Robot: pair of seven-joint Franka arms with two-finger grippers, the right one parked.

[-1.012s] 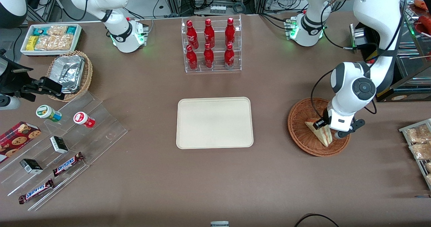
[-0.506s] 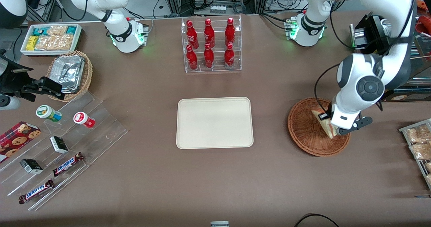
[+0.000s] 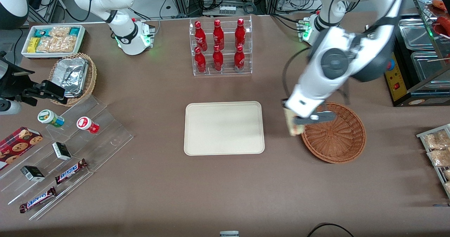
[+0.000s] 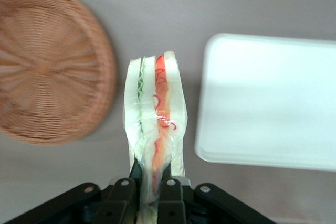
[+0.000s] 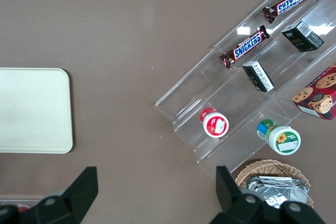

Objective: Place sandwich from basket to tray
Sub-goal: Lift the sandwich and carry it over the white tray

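Your tray (image 3: 224, 128) waits bare toward the parked arm's end. Between it and the basket (image 3: 334, 133), the gripper (image 4: 153, 184) carries the sandwich (image 4: 154, 124) above bare table, fingers (image 4: 169, 195) clamped on its narrow end, long axis pointing straight out from them. The basket lies empty.

Bright, even overhead light, soft shadows on the brown table (image 3: 225, 187), motion blur on the white working arm (image 3: 334, 64) toward 2 o'clock, its gripper (image 4: 153, 184) sharp, round reddish-brown woven wicker basket (image 4: 47, 61) and flat cream-coloured rectangular tray (image 4: 273, 103) blurred, tray glaring pale.
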